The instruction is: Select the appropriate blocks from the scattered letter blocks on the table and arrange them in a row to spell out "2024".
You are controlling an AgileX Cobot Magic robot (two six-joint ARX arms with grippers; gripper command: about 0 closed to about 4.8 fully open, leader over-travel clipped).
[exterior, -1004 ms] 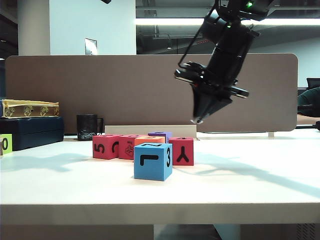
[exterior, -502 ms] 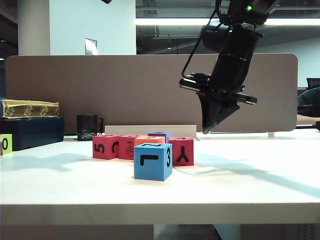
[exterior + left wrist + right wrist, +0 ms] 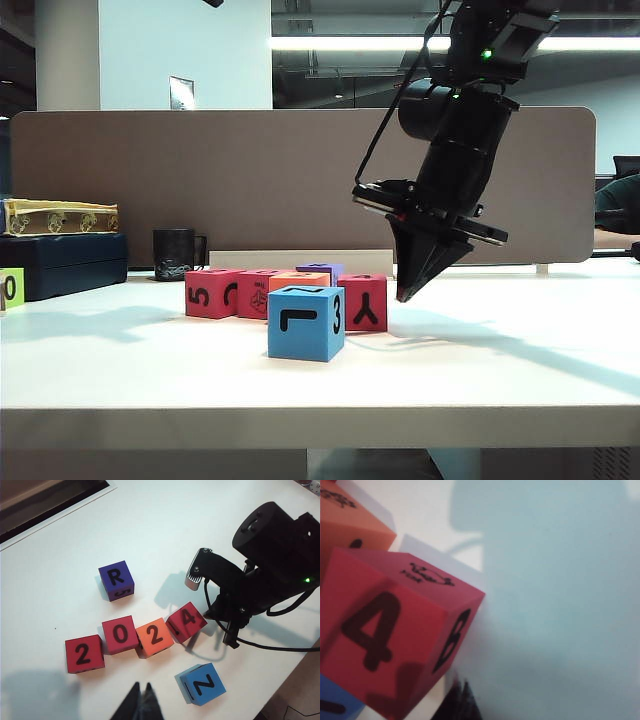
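Now, taking the red foam cube with 4 on top (image 3: 186,621) as the landmark:

Row: four foam cubes reading 2, 0, 2, 4 from above; the red cube marked 2 (image 3: 84,653) is the far end, then the red cube marked 0 (image 3: 120,634), then the orange cube marked 2 (image 3: 154,637) touching the landmark. The landmark sits turned a little out of line with the others.

Landmark faces: 4 on top, Y toward the exterior camera (image 3: 364,302), B on the side seen by the right wrist camera (image 3: 395,645).

Right tool (image 3: 404,293): closed, holding nothing, tip pointing down just beside the landmark on the side away from the row, close above the white bench (image 3: 500,370). Whether it touches the cube cannot be told.

Left tool (image 3: 141,705): closed, empty, well above the bench, on the near side of the row from the landmark.

Blue foam cube (image 3: 306,322): near the landmark, in front of the row, apart from it; Z on top, L and 3 on its sides.

Purple foam cube marked R (image 3: 116,580): behind the row, well apart from the landmark.
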